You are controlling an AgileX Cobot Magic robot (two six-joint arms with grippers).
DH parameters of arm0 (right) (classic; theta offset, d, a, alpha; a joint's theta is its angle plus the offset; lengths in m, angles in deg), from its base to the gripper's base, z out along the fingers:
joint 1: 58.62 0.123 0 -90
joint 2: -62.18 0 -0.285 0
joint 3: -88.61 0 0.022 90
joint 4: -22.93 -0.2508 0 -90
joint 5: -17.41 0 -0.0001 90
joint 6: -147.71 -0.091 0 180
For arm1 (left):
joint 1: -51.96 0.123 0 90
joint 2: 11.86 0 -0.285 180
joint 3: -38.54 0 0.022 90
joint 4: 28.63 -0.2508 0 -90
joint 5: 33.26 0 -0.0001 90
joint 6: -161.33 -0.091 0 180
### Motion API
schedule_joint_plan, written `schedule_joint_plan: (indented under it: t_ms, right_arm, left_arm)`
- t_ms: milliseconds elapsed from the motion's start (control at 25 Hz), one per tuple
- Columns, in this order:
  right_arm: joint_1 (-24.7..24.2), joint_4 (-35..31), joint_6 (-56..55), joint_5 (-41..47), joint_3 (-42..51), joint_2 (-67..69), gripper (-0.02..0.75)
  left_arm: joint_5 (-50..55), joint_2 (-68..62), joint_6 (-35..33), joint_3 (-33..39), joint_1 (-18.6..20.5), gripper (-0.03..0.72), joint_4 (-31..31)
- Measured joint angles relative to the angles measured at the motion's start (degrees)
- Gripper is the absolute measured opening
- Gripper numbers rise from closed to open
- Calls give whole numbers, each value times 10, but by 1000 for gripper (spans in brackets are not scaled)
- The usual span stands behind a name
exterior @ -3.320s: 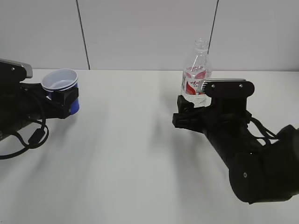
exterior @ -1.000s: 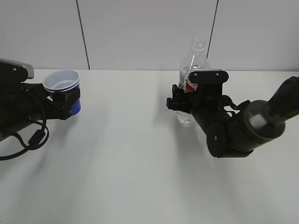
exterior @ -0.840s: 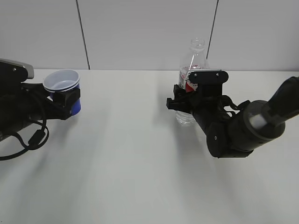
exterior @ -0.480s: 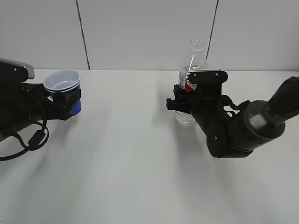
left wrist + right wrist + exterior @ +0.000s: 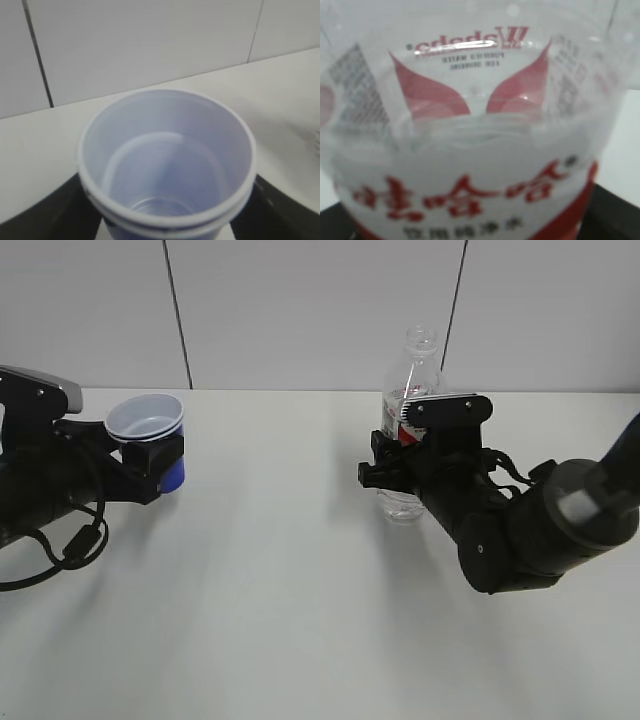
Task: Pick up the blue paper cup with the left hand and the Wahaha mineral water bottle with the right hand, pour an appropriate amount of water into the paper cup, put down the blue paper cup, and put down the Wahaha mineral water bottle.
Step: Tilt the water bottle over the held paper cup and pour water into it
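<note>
At nine o'clock on the white table [image 5: 290, 580], the bulky black left hand [image 5: 150, 462] gripped the small royal-blue paper cup with the doubled white rim [image 5: 152, 438], jaws clamped on its sides. The left wrist view showed the cup [image 5: 165, 160] upright, its white inside dry. At two o'clock, the twin black right hand [image 5: 385, 465] was closed around the tall clear ribbed Wahaha mineral water bottle [image 5: 412, 380] at its red-and-white label (the hand hid part of the middle). Close up, the label [image 5: 470, 195] filled the right wrist view. A panelled white wall [image 5: 300, 310] stood behind, well apart.
</note>
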Motion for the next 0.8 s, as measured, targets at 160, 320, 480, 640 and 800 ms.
schedule_joint_plan:
  t_ms: [160,320,480,640,800]
  right_arm:
    - [0,32,0,0,47,-54,505]
    - [0,79,0,4,81,-104,503]
    - [0,124,0,46,93,-149,503]
    - [0,173,1,74,94,-183,503]
    - [0,200,44,110,94,-204,503]
  left_arm:
    - [0,1,1,0,-26,535,-12]
    - [25,20,2,0,-57,535,-18]
    - [58,55,3,2,-89,535,-20]
    - [68,70,26,3,-118,535,-25]
    - [72,70,32,3,-143,535,-36]
